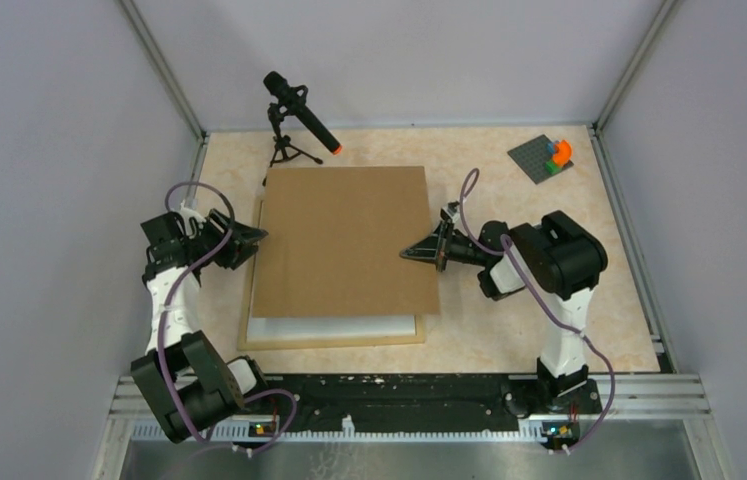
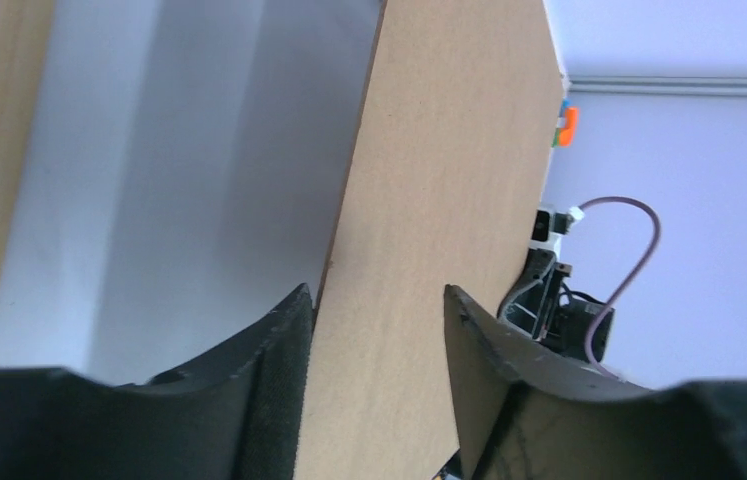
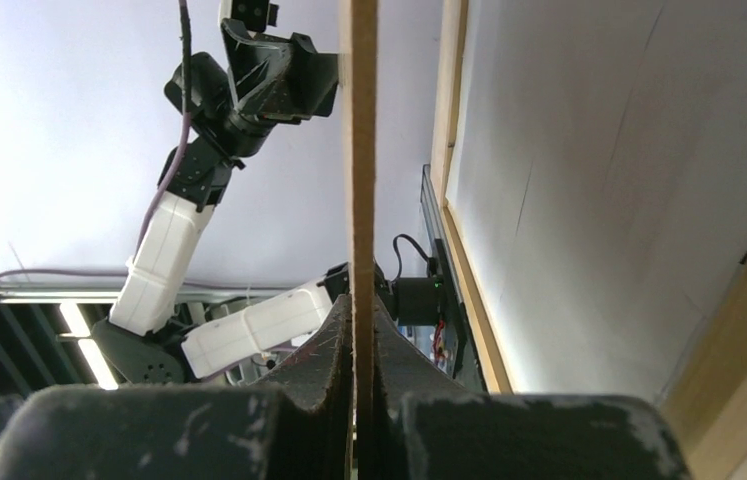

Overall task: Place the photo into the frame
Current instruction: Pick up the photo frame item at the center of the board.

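Note:
The light wood frame (image 1: 329,342) lies flat on the table, with a white sheet (image 1: 334,327) showing inside it. The printed side of the photo is out of view. A brown backing board (image 1: 344,240) hangs over the frame. My right gripper (image 1: 411,254) is shut on the board's right edge, and in the right wrist view its pads (image 3: 334,345) pinch the thin edge (image 3: 358,150). My left gripper (image 1: 257,237) is open astride the board's left edge, and its fingers (image 2: 284,340) stand apart around the board (image 2: 449,180).
A black microphone on a small tripod (image 1: 299,115) stands behind the board at the back left. A grey plate with coloured bricks (image 1: 547,155) sits at the back right. Grey enclosure walls close in both sides.

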Tool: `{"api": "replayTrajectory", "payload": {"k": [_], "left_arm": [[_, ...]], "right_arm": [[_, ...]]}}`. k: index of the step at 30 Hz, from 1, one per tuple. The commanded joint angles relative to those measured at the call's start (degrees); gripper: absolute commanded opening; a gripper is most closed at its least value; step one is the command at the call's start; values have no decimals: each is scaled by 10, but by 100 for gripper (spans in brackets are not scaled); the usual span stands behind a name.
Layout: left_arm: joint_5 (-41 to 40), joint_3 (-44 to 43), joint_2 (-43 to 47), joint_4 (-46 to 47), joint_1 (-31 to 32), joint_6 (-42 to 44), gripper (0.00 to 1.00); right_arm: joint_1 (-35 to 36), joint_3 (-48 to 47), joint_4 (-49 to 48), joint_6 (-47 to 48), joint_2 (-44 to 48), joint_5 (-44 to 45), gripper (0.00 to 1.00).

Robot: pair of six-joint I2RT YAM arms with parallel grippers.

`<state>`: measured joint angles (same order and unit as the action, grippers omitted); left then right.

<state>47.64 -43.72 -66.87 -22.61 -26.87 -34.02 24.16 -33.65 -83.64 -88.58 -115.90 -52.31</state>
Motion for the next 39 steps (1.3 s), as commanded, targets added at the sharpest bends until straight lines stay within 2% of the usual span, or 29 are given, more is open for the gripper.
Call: {"api": "replayTrajectory", "payload": {"k": [1,3,5,16,19,23,25,27,30,33,35,38,39], "left_arm": [[163,35,28,85,10,-81,50],[194,61,28,139,16,-122,42],[210,74,31,171,26,-145,38],[218,41,39,159,55,-108,20],[229,41,39,178,64,-112,20],[246,41,43,209,81,-122,34],[257,40,43,230,92,-130,38],[266,37,41,244,101,-130,37],[269,31,36,250,106,-123,29],[275,25,27,252,108,-122,17],[276,23,25,253,110,-118,18],[273,23,28,248,110,-110,26],[269,23,28,244,109,-106,26]], "right_arm": [[3,-4,-149,22,37,-55,0],[1,-5,-149,19,42,-55,0],[0,-6,-149,17,44,-54,0],[-1,-32,-148,5,36,-64,0],[-2,-37,-149,3,33,-70,0],[-7,-41,-149,-2,36,-82,0],[-12,-45,-149,-5,39,-90,0],[-14,-46,-149,-7,43,-96,0],[-15,-48,-149,-8,44,-107,0],[-15,-50,-148,-11,40,-112,0],[-16,-51,-149,-12,37,-114,0],[-16,-55,-149,-15,33,-113,0],[-16,-56,-149,-16,32,-112,0]]}}
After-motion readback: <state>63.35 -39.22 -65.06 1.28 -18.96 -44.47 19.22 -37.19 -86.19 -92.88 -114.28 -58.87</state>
